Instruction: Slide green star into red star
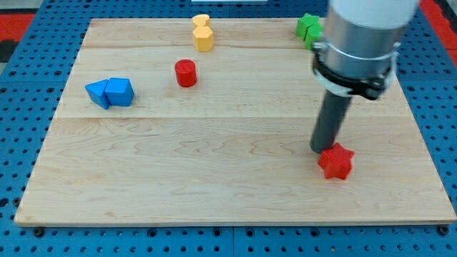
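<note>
At top right, half-hidden green star

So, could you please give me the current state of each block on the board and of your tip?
my tip: down on the board, touching the red star's top-left edge
red star: flat, lower right
green star: top edge, partly hidden behind another green block, far from the red star
red cylinder: upright, alone
yellow blocks: two, touching
blue blocks: two, touching
</note>
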Tool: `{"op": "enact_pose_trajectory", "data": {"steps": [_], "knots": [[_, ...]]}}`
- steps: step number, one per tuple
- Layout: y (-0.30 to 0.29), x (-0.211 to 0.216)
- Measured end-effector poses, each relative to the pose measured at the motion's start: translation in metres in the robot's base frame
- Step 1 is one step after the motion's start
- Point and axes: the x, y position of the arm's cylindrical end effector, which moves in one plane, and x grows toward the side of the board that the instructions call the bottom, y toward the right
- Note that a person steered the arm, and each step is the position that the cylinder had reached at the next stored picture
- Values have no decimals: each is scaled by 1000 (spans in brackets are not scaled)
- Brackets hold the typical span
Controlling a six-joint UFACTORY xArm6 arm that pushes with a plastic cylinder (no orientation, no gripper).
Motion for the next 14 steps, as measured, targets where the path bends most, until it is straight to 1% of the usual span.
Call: {"op": "enact_pose_trajectory", "data": {"steps": [1, 2, 3, 4, 5, 6, 7, 8, 9, 11, 12, 13, 14], "knots": [[3, 3], [14, -70], [42, -166], [59, -264], [67, -314], [16, -322], [-18, -277], [-33, -228], [-48, -225], [-111, -230], [-122, -205], [-107, -158], [-113, -129]]}}
